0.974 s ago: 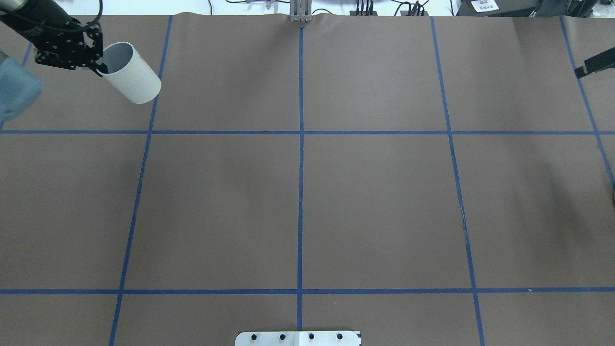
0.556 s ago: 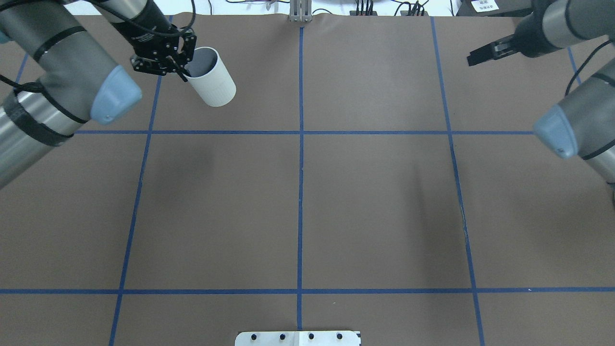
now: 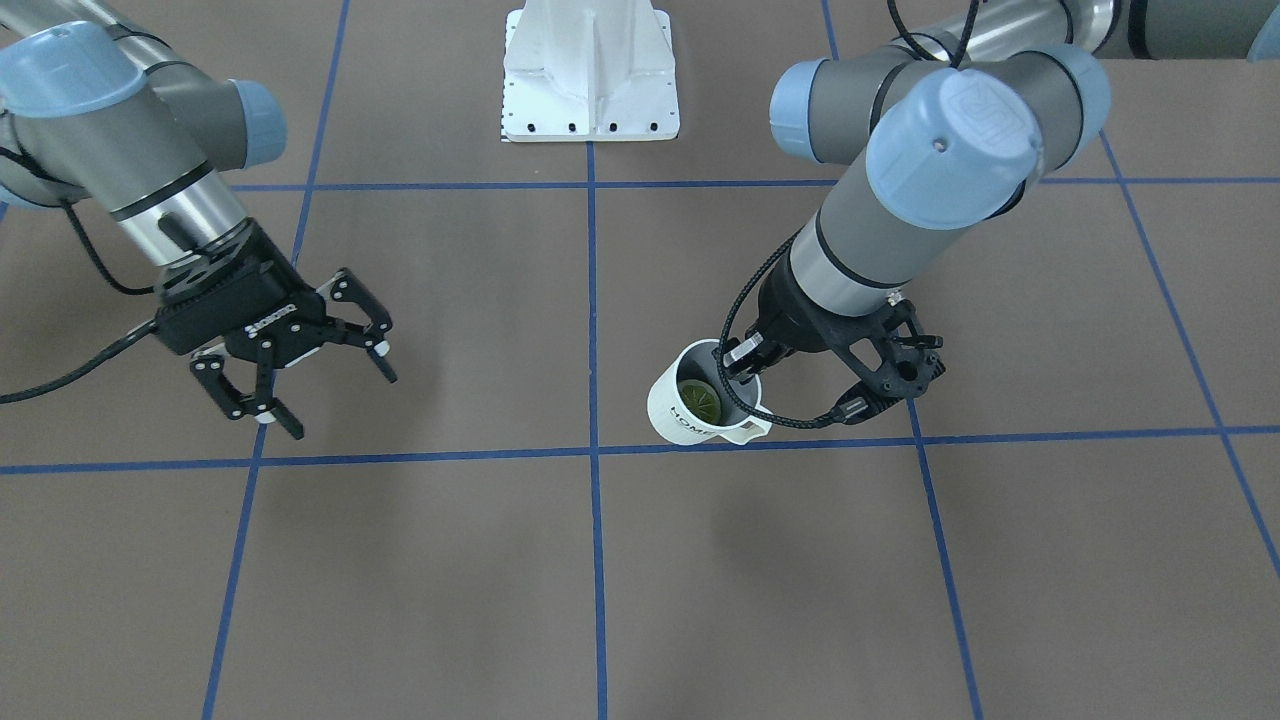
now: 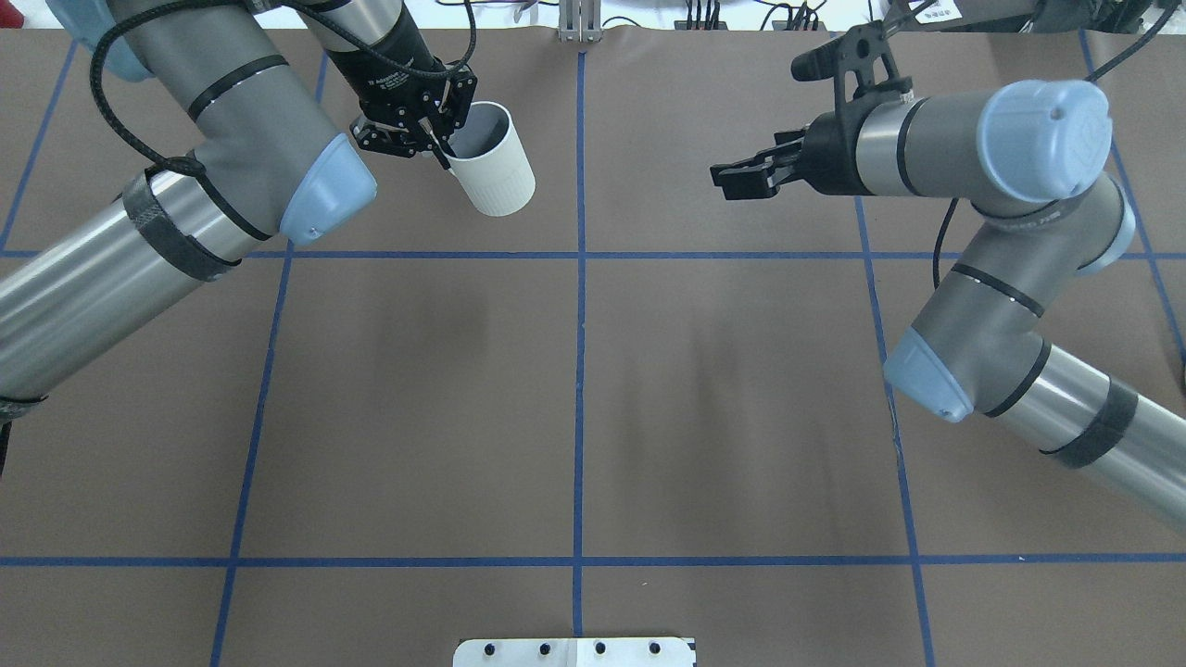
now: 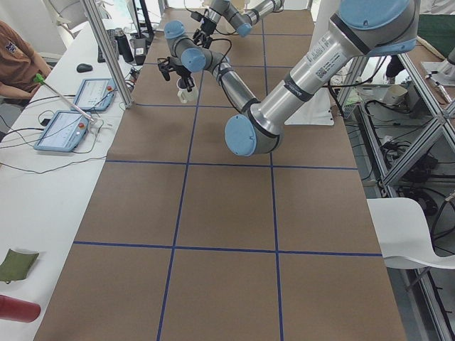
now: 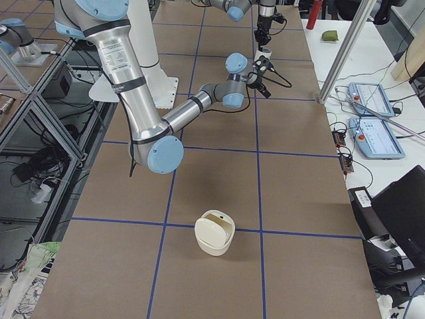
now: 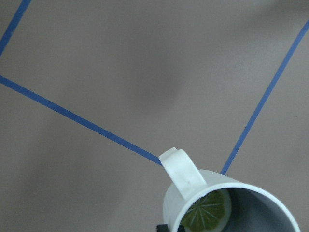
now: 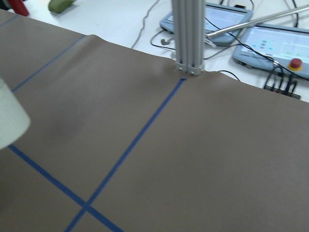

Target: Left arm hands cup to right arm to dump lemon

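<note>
The white cup [image 3: 690,415] with black "HOME" lettering hangs above the table, left of the centre line in the overhead view [image 4: 496,171]. The yellow-green lemon [image 3: 700,398] lies inside it and shows in the left wrist view [image 7: 207,212], under the cup's handle [image 7: 181,171]. My left gripper [image 3: 742,365] is shut on the cup's rim, one finger inside; it also shows overhead [image 4: 434,139]. My right gripper [image 3: 335,395] is open and empty, right of the centre line, pointing toward the cup with a wide gap between [image 4: 730,181]. The cup's edge shows in the right wrist view [image 8: 9,121].
A white base plate [image 3: 590,90] sits at the robot's side of the table. An aluminium post [image 4: 579,23] stands at the far edge. A cream rounded container [image 6: 214,232] rests on the table's right end. Tablets [image 6: 375,136] lie on the white bench.
My left arm has carried the cup rightward, toward the centre line. My right arm has swung in from the right edge toward the middle, its gripper pointing at the cup.
</note>
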Action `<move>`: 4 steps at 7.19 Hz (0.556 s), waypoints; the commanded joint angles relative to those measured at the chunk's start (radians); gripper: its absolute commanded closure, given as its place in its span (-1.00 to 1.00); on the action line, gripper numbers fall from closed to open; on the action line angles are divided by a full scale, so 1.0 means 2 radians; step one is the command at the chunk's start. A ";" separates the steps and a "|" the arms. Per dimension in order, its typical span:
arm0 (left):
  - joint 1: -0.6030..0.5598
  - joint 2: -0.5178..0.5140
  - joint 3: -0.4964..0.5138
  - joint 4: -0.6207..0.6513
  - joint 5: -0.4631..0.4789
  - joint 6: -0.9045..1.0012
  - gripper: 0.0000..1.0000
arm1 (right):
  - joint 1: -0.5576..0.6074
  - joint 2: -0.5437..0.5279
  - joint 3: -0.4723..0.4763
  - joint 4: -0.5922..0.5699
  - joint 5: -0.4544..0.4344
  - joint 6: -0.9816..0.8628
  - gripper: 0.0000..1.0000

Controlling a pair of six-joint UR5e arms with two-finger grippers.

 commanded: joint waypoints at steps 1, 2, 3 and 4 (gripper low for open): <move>0.002 -0.045 0.047 0.000 -0.001 -0.015 1.00 | -0.070 0.007 0.000 0.039 -0.069 -0.005 -0.98; 0.005 -0.054 0.052 -0.001 -0.004 -0.018 1.00 | -0.099 0.013 -0.001 0.039 -0.107 -0.006 -0.98; 0.006 -0.057 0.053 -0.001 -0.016 -0.018 1.00 | -0.110 0.019 -0.001 0.039 -0.118 -0.006 -0.98; 0.007 -0.058 0.054 -0.001 -0.032 -0.018 1.00 | -0.113 0.022 0.000 0.039 -0.126 -0.006 -0.98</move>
